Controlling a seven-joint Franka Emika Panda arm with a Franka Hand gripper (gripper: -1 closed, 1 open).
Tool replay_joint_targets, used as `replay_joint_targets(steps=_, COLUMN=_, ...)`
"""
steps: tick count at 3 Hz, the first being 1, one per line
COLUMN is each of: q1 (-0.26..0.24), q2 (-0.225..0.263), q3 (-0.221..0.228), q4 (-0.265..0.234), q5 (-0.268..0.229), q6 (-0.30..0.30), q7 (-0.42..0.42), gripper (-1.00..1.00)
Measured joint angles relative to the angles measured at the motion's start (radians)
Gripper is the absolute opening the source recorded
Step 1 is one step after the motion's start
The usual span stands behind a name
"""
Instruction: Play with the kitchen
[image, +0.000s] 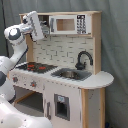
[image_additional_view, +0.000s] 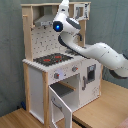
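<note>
The kitchen is a tall white and light-wood toy unit, seen in both exterior views. It has a black-red hob, a black faucet over the sink, a tiled back wall, a microwave and a grey hood. My gripper is raised at the top of the first exterior view's left, up against the hood beside the microwave. In the second exterior view the arm reaches in from the right. The wrist is high over the hob.
A lower cupboard door stands open toward the front in the second exterior view, over a wooden floor. The white arm base fills the first exterior view's lower left. A grey curtain hangs behind the kitchen.
</note>
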Motion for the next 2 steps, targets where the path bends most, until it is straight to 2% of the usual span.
replay_joint_targets(steps=1, q1=-0.042, q2=0.052, q3=0.029, q4=-0.003, q5=0.001, q6=-0.072, q7=-0.001, gripper=-1.00)
replay_joint_targets(steps=2, q1=-0.019, q2=0.063, q3=0.000, q4=-0.055, q5=-0.002, q6=-0.148, q7=-0.020, gripper=-1.00)
